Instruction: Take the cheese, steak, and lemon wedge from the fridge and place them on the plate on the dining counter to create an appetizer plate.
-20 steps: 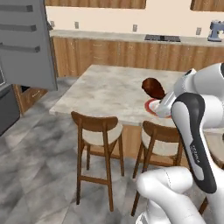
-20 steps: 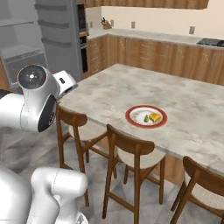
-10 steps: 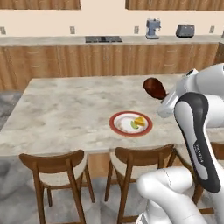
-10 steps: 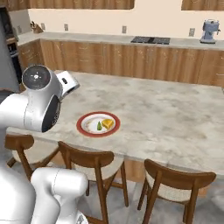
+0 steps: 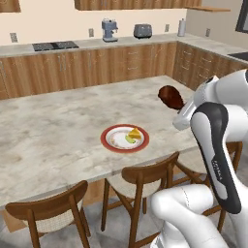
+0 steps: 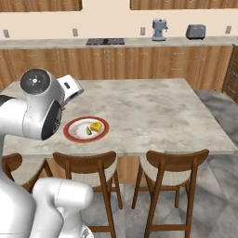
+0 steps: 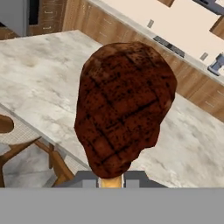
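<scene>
The two-finger gripper (image 7: 111,178) is clamped on the pale bone at the bottom of the steak (image 7: 124,105) — a dark reddish-brown slab with seared grill lines, standing upright above the narrow jaws. It hangs in the air over the near edge of the beige marbled dining counter (image 5: 53,126), off to the right of the red-rimmed round plate (image 5: 112,144), which already carries the orange cheese wedge (image 5: 135,133) and the small green lemon wedge (image 5: 129,139). The steak looks light but stiff — held by its bone, it keeps its shape, and a lower, gentle set-down seems wise.
</scene>
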Robot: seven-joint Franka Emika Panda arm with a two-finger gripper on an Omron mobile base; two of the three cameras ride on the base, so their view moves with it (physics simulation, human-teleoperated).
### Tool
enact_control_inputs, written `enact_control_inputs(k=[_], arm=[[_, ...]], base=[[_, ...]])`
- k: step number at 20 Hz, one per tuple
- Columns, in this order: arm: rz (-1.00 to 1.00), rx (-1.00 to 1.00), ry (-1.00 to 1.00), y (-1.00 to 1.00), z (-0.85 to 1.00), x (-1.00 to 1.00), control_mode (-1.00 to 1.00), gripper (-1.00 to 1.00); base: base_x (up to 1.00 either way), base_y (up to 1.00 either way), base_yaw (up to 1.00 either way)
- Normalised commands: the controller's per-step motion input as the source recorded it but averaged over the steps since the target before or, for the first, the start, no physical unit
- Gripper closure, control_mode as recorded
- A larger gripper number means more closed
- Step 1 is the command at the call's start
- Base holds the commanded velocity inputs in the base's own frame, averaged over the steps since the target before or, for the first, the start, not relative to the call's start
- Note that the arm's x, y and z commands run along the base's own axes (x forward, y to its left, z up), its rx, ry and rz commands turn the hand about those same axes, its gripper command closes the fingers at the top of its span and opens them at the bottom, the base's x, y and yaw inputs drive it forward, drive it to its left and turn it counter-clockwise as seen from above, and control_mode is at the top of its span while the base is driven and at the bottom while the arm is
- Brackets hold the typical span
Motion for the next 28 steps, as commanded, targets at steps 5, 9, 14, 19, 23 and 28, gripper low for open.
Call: enact_control_inputs(k=[5, 9, 14, 19, 23, 28], arm=[[0.0, 0.0, 0.0, 0.0, 0.0, 0.0, 1.0, 1.0], [-0.1, 0.0, 0.09, 0.09, -0.23, 0.29, -1.0, 1.0], [-0.09, 0.0, 0.18, 0.31, -0.25, 0.45, -1.0, 1.0], [-0.2, -0.02, 0.13, 0.62, -0.39, 0.21, -1.0, 1.0], [-0.32, 0.08, 0.12, 0.53, -0.43, 0.2, -1.0, 1.0], [-0.44, 0.21, 0.06, 0.25, -0.38, 0.0, -1.0, 1.0]], base=[[0.2, 0.05, -0.01], [0.05, 0.03, -0.01], [0.0, 0.0, 0.0], [0.0, 0.0, 0.0], [0.0, 0.0, 0.0], [0.0, 0.0, 0.0]])
